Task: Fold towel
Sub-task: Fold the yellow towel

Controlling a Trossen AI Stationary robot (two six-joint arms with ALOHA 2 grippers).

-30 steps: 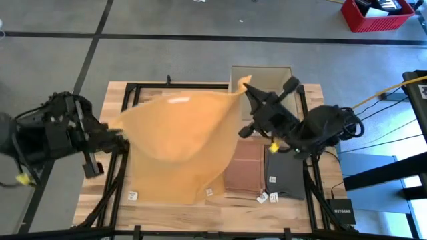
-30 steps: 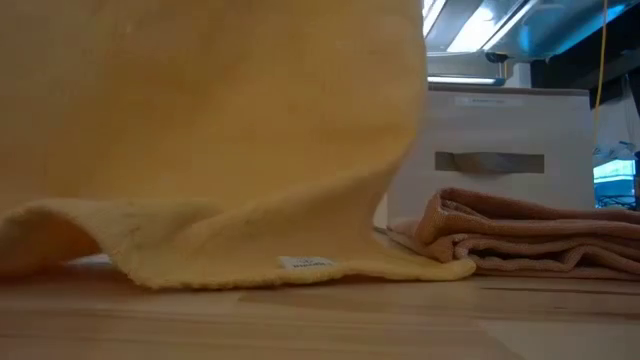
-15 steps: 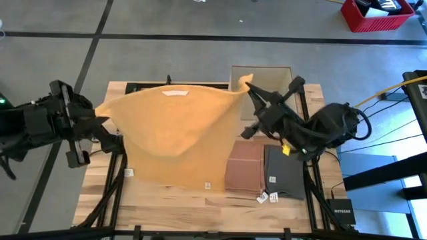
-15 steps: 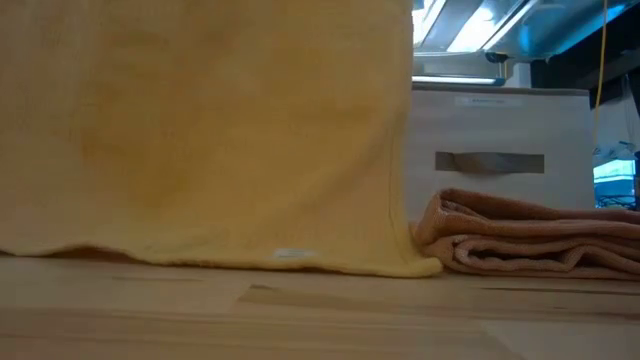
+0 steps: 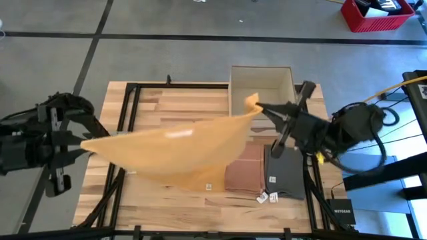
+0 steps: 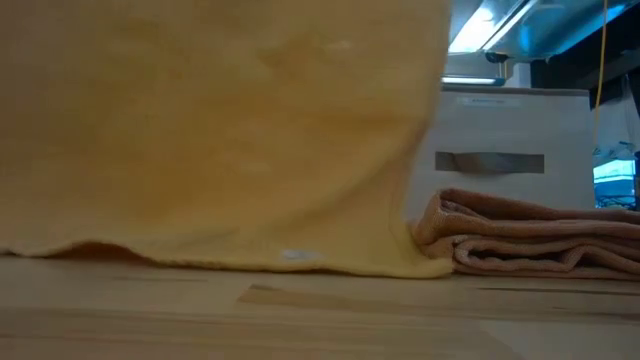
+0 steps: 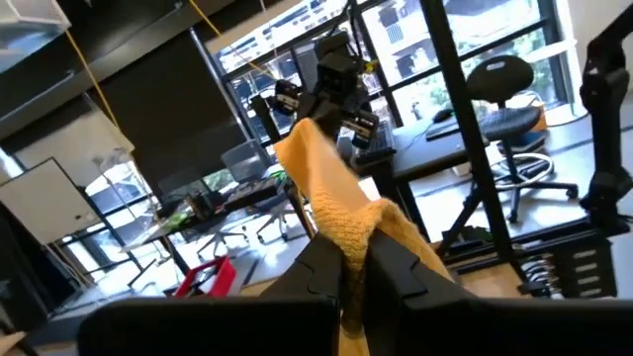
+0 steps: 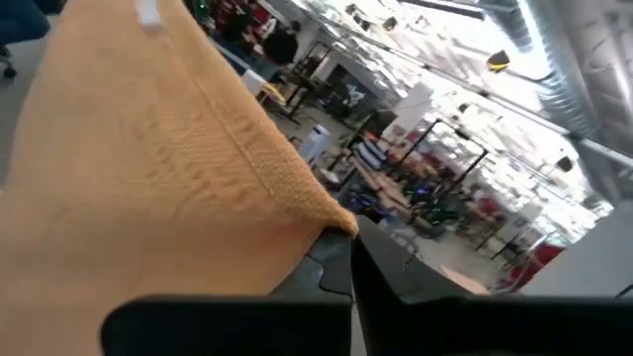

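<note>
A yellow towel (image 5: 173, 150) hangs spread between my two grippers above the wooden table (image 5: 167, 100). My left gripper (image 5: 85, 141) is shut on its left corner beyond the table's left edge. My right gripper (image 5: 259, 105) is shut on its right corner in front of the white box. The towel sags in the middle. In the low view the towel (image 6: 200, 130) fills most of the picture, and its lower edge (image 6: 290, 262) rests on the tabletop. My left gripper pinches the towel's left upper corner (image 7: 341, 213) between its two fingers (image 7: 396, 262), coming level from the table's left side. The cloth bunches at the fingers and runs off toward the other arm. My right gripper pinches the right upper corner (image 8: 316, 213) between its fingers (image 8: 331, 259), coming from the table's right side. The corner tip (image 5: 251, 100) sticks up past the fingers, and the cloth hangs away below with its lower edge on the table.
A folded brown towel (image 5: 243, 167) and a folded dark grey towel (image 5: 283, 175) lie at the table's right near part. A white open box (image 5: 261, 83) stands at the far right. In the low view the brown towel (image 6: 530, 235) lies in front of the box (image 6: 500, 150).
Both grippers have moved apart, the left toward the table's left edge and past it, the right toward the right and near side. The towel, earlier draped with its near part lying on the table, has been drawn out into a long band, with only its lower edge on the table.
</note>
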